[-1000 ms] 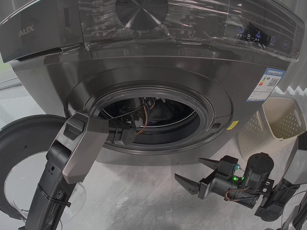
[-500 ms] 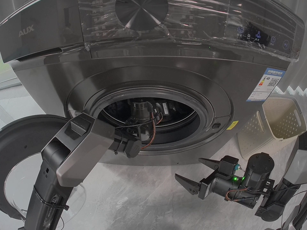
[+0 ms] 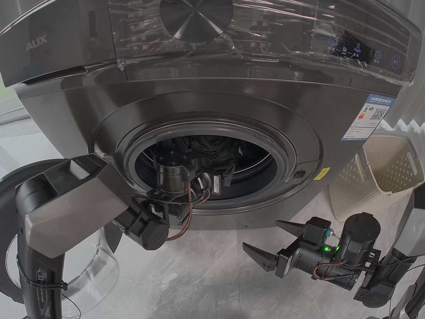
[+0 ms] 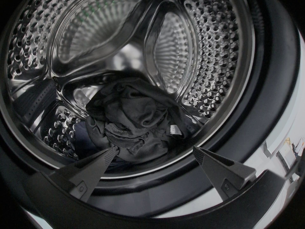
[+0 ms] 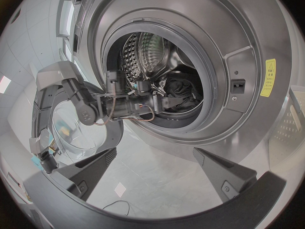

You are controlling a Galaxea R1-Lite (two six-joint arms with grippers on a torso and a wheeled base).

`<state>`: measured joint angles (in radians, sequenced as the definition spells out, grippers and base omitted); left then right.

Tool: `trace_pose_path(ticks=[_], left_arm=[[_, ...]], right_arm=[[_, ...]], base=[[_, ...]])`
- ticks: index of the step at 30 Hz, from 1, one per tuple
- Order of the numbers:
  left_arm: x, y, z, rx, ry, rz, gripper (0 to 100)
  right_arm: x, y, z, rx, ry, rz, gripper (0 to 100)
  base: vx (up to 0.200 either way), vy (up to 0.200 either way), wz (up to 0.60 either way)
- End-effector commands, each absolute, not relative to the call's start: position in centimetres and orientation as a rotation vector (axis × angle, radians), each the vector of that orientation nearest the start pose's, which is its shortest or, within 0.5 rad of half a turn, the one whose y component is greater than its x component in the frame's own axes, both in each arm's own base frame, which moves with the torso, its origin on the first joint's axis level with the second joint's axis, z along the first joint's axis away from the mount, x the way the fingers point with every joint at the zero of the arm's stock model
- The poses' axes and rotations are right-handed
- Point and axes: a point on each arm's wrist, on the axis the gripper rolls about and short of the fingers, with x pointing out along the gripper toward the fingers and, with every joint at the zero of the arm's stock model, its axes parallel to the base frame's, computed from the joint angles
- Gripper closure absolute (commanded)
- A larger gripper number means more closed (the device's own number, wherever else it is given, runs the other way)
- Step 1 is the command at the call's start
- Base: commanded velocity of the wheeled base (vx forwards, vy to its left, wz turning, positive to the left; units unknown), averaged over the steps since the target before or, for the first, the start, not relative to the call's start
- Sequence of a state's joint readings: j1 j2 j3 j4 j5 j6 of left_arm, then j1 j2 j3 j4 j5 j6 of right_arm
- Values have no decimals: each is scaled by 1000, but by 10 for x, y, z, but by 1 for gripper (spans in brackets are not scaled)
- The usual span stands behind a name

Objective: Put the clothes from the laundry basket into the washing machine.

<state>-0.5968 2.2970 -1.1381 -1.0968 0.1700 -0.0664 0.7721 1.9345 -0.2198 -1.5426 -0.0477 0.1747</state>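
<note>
The grey washing machine (image 3: pixel 265 107) stands with its door (image 3: pixel 26 187) swung open to the left. A heap of dark clothes (image 4: pixel 133 118) lies at the bottom of the steel drum (image 4: pixel 190 48), and also shows through the opening (image 3: pixel 212 149) (image 5: pixel 181 91). My left gripper (image 4: pixel 154 149) is open and empty at the mouth of the drum (image 3: pixel 226 176), just in front of the heap. My right gripper (image 3: pixel 260 234) hangs open and empty low over the floor, in front of the machine and to its right. The cream laundry basket (image 3: pixel 389 165) stands at the machine's right side.
The door's glass bowl (image 3: pixel 88 262) sticks out beside my left arm. The drum's dark rubber seal (image 4: pixel 270 89) rings the opening. Grey marble floor (image 3: pixel 199 271) lies bare in front of the machine. A latch slot (image 5: pixel 238 86) sits on the right of the door frame.
My left arm has drawn back out of the drum toward the lower left, so its gripper is now at the opening and the dark clothes show behind it. The right arm has kept still.
</note>
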Motion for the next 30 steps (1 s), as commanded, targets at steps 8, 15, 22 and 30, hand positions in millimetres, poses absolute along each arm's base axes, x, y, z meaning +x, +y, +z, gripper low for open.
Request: trace_pose_path(ticks=[8, 15, 22, 30], left_arm=[[296, -234, 96, -57, 32, -552, 0], [237, -223, 110, -115, 7, -631, 0], [192, -194, 117, -156, 36, -663, 0], [163, -169, 115, -54, 56, -567, 0]], right_arm=[[178, 170, 90, 107, 193, 701, 0], [165, 127, 113, 131, 115, 596, 0], [144, 102, 123, 153, 78, 556, 0], [140, 95, 128, 140, 60, 519, 0]], base=[[0, 0, 0], [0, 0, 0], [0, 0, 0], [0, 0, 0]])
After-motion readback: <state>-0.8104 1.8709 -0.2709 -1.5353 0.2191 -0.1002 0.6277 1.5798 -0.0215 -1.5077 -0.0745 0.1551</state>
